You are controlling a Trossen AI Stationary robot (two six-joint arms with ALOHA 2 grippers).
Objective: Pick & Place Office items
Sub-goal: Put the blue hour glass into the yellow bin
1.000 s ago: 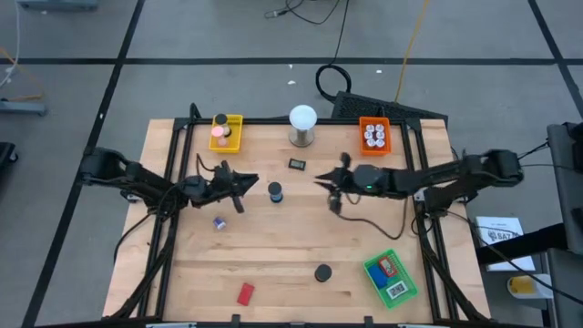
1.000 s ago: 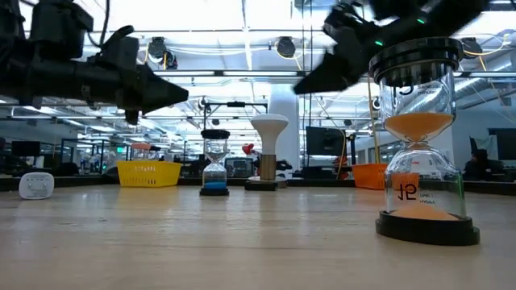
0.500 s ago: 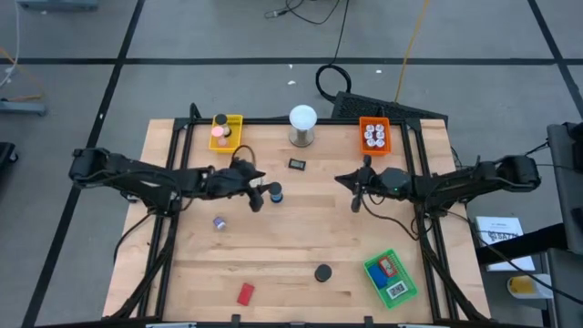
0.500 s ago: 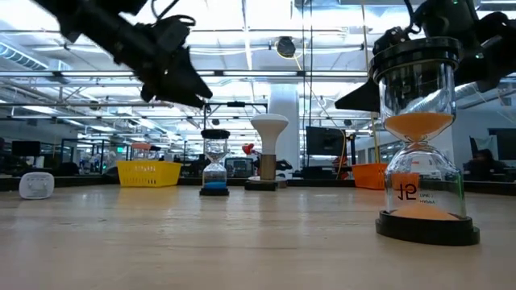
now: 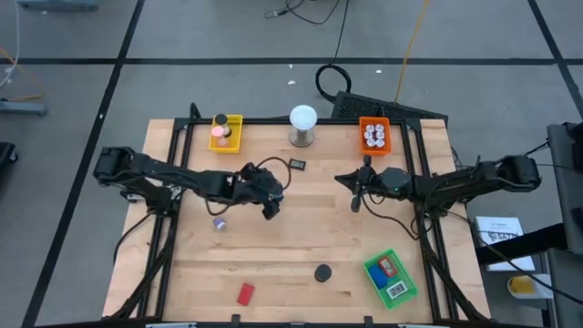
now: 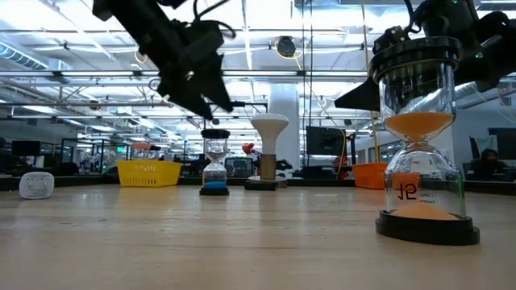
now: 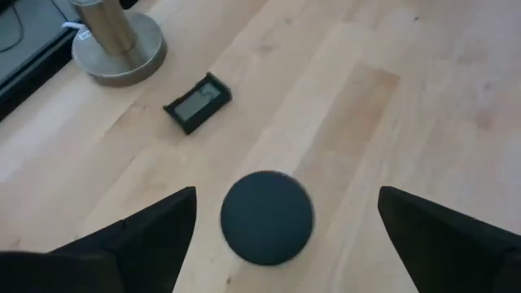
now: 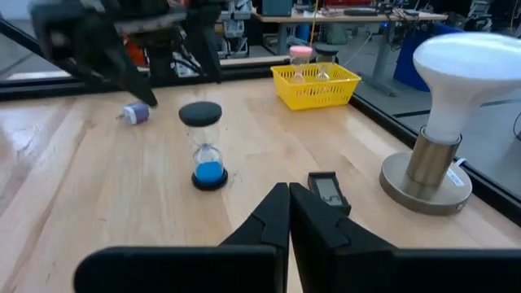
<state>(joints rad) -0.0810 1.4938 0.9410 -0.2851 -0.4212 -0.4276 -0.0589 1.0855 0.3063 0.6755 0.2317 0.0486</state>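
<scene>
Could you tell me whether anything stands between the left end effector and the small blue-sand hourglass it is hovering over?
Nothing visible does. The left end effector hangs open right above the blue hourglass, whose black cap sits between its fingers in the wrist view. The small black display and the lamp base lie off to one side.

overhead camera looks straight down on the bench point(image 5: 301, 237); a bench-level camera looks across it; both wrist cameras share the blue hourglass point(image 8: 207, 146).

White ball lamp point(image 5: 302, 123) between yellow tray point(image 5: 228, 133) and orange tray point(image 5: 374, 136).
</scene>
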